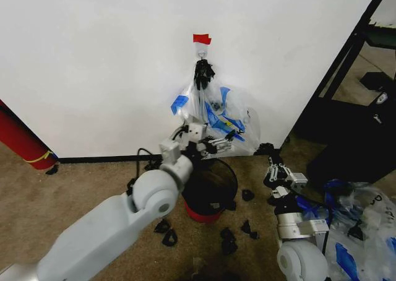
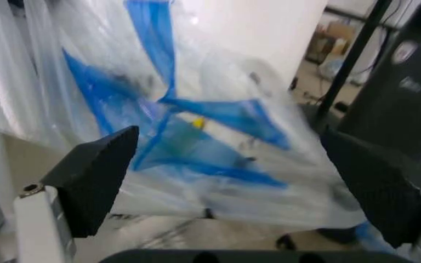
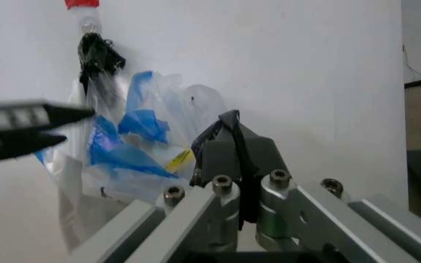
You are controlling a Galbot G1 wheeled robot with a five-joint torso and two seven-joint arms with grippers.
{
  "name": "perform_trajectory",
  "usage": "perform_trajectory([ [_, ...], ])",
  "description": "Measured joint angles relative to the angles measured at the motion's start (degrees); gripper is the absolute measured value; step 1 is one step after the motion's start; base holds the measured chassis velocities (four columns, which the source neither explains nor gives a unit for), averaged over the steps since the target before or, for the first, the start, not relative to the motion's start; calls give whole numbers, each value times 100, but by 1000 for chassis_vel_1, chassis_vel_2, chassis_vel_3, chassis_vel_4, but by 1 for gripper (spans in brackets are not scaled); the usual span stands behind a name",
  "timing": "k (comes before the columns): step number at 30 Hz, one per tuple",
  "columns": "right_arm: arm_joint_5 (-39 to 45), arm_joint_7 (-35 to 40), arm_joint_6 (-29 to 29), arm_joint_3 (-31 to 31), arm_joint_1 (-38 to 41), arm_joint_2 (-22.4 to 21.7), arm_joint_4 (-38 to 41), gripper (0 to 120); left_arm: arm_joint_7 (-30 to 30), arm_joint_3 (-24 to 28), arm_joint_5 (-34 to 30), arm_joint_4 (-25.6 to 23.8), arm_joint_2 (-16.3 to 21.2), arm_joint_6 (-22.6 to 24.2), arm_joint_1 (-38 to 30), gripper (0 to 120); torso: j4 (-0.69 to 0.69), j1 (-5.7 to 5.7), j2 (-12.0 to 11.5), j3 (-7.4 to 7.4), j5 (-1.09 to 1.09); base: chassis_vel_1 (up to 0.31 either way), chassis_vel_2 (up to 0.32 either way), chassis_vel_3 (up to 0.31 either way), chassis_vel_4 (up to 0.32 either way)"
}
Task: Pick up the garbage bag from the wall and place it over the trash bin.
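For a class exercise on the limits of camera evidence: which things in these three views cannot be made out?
- Head view: the garbage bag hangs on the wall; the left tool covers its lower edge.
- Head view: the trash bin is partly hidden by the left arm; its inside is too dark to read.
- Left wrist view: the bag's print is blurred.
- Right wrist view: the right tool shows closed; the left tool is a blur at the edge.

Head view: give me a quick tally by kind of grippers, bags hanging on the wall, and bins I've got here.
Grippers: 2, the left gripper open at the bag, the right gripper shut, to the right of the bag.
Hanging bags: 1, the thin translucent garbage bag with blue patches on the white wall.
Bins: 1, the small round red trash bin.
Total: 4.
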Motion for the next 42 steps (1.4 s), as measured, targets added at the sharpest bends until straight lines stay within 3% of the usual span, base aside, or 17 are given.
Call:
perform_trajectory([
  [13, 89, -69, -35, -2, -32, 7, 123, 0, -124, 234, 452, 569, -200, 199, -318, 92, 0, 0, 0, 0, -1, 0, 0, 0, 0],
  [16, 94, -92, -35, -2, -44, 13, 123, 0, -149, 242, 462, 672, -263, 121, -354, 77, 0, 0, 1, 0, 0, 0, 0, 0, 0],
  [19, 97, -98, -34, -3, -44, 17, 125, 0, -157, 248, 442, 709, -278, 87, -364, 72, 0, 0, 0, 0, -1, 0, 0, 0, 0],
  [22, 105, -112, -33, -9, -47, 26, 136, 0, -227, 221, 230, 777, -327, 79, -379, 55, -1, 0, 0, 0, -1, 0, 0, 0, 0],
  [25, 109, -112, -33, -13, -47, 27, 138, 0, -241, 203, 207, 802, -327, 79, -388, 50, 0, 0, 0, 0, -1, 0, 0, 0, 0],
  [29, 168, -105, -43, -24, -23, 29, 157, 0, -291, 172, 151, 848, -325, 76, -434, 30, 0, 0, 1, 0, -1, 0, 0, 0, 0],
  [32, 187, -96, -51, -28, -17, 29, 166, 0, -294, 161, 142, 847, -318, 75, -438, 25, -1, 0, 1, 0, -1, 0, 0, 0, 0],
  [37, 249, 85, -153, -107, 0, 38, 249, 0, -289, 47, 140, 735, -245, 52, -369, 1, 0, 0, 1, 0, -1, 0, 0, 0, 0],
  [42, 48, 79, -154, -147, 6, 14, 200, 0, -300, -183, 124, 519, -153, -2, -253, 0, 0, 0, 1, 0, -1, 0, 0, 0, 0],
])
